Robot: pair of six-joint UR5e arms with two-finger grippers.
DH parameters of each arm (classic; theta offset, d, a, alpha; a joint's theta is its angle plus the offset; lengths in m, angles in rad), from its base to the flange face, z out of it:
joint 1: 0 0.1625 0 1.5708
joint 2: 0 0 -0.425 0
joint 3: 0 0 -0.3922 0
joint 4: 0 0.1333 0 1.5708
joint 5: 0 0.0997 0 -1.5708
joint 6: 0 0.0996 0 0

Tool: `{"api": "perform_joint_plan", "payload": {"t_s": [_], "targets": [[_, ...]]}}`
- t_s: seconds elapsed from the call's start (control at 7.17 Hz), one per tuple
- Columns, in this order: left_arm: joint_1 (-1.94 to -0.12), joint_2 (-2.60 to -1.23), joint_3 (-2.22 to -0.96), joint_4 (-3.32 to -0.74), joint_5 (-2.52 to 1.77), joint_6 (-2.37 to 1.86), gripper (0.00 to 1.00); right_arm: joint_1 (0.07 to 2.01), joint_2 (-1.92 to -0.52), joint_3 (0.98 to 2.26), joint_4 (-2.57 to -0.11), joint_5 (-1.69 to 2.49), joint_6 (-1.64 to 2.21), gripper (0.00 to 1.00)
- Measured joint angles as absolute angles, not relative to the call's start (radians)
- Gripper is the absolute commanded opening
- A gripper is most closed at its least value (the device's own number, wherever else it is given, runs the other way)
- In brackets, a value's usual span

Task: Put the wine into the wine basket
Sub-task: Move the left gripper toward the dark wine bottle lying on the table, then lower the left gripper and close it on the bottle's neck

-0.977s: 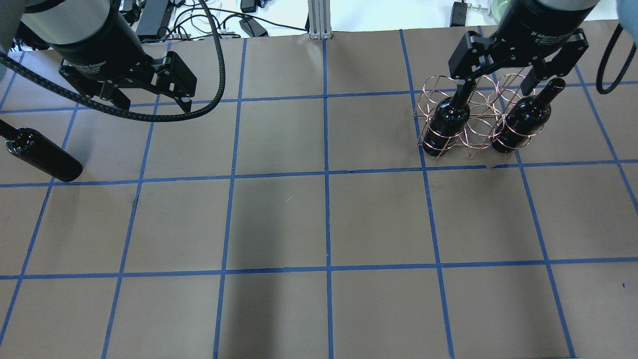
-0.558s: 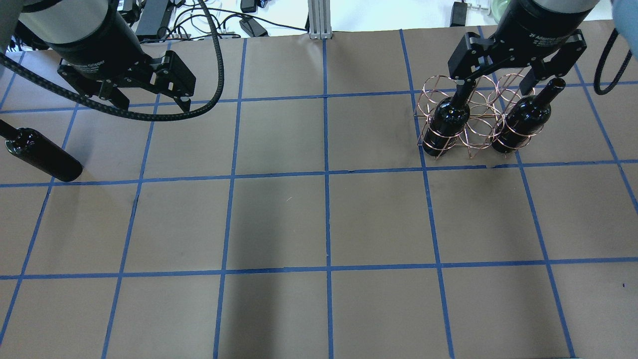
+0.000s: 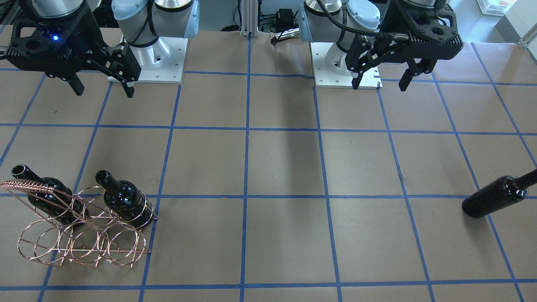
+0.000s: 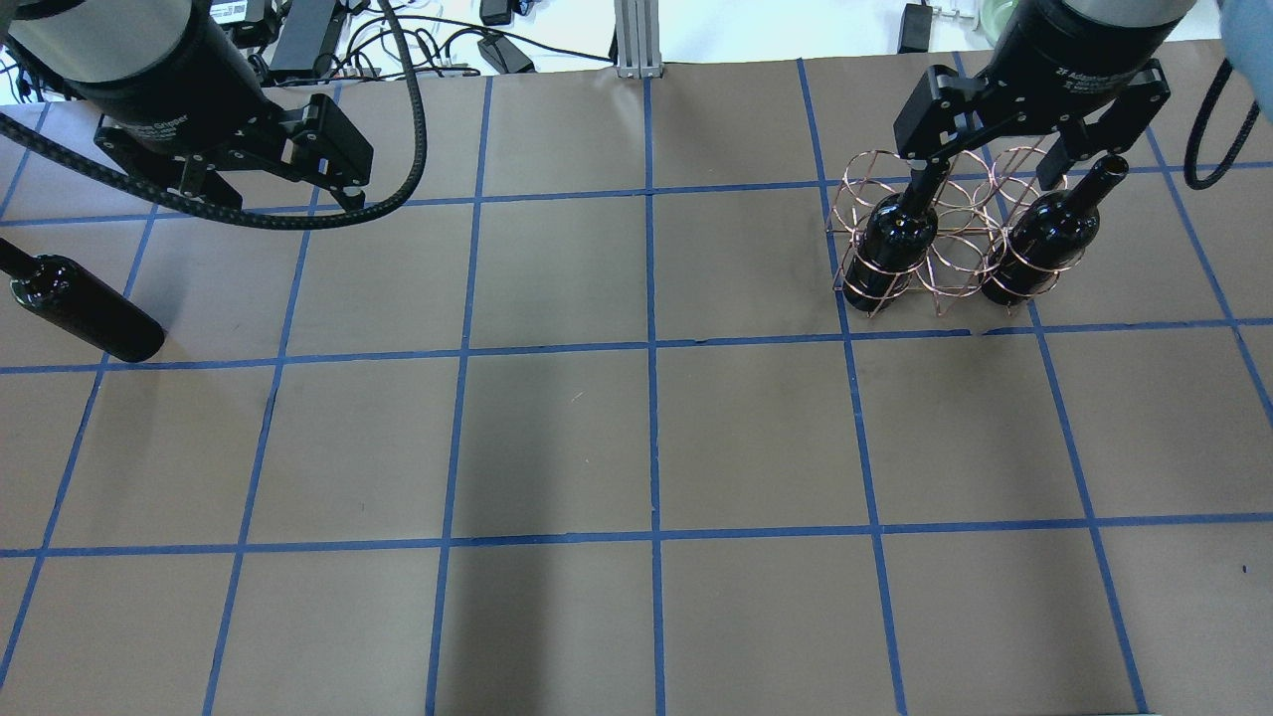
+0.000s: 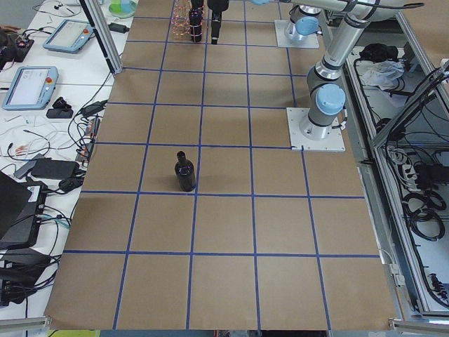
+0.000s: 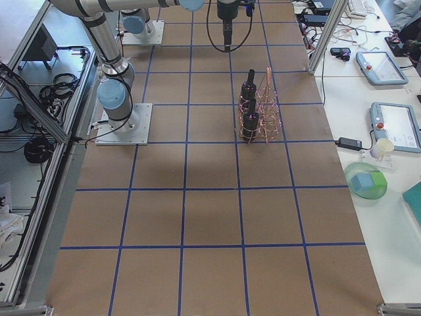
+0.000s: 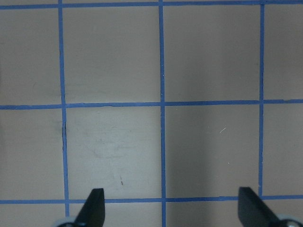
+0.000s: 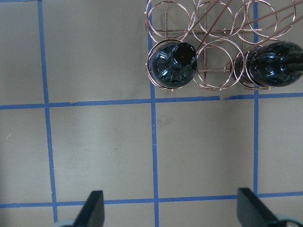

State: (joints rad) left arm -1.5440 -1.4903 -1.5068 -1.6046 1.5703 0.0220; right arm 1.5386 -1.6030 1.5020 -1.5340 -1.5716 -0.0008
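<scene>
The copper wire wine basket [image 4: 953, 261] stands at the table's far right, with its coil-wrapped handle [image 3: 26, 184] on top. Two black wine bottles [image 4: 892, 244] [image 4: 1041, 239] stand upright in its end rings; the middle ring between them is empty. From the right wrist view the basket [image 8: 213, 71] and a bottle [image 8: 173, 66] show from above. A third bottle [image 4: 88, 310] stands upright at the far left, also in the front view [image 3: 495, 197]. My left gripper [image 4: 269, 194] hovers open and empty behind it. My right gripper [image 4: 995, 179] hangs open and empty high up on the robot's side of the basket.
Brown paper with a blue tape grid [image 4: 651, 343] covers the table. Cables and power bricks [image 4: 477, 45] lie beyond the far edge. The arm bases [image 3: 147, 54] [image 3: 346, 58] sit on the robot's side. Tablets and clutter lie on a side bench [image 5: 42, 77].
My left gripper has drifted up and a little to the left in the overhead view, slightly nearer the standing bottle. The right gripper, basket and bottles have stayed put.
</scene>
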Motion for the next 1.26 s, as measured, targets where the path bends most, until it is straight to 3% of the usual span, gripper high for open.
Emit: {"api": "perform_joint_plan", "payload": {"t_s": [0.42, 1.26], "targets": [[-1.443, -1.490, -1.492, -1.604, 1.572, 0.076, 1.00, 1.539, -1.603, 1.502, -1.534, -1.571, -0.001, 1.00], [-1.014, -1.560, -1.467, -1.558, 1.560, 0.577, 1.00, 1.539, -1.603, 1.503, -1.534, -1.571, -0.002, 1.00]]}}
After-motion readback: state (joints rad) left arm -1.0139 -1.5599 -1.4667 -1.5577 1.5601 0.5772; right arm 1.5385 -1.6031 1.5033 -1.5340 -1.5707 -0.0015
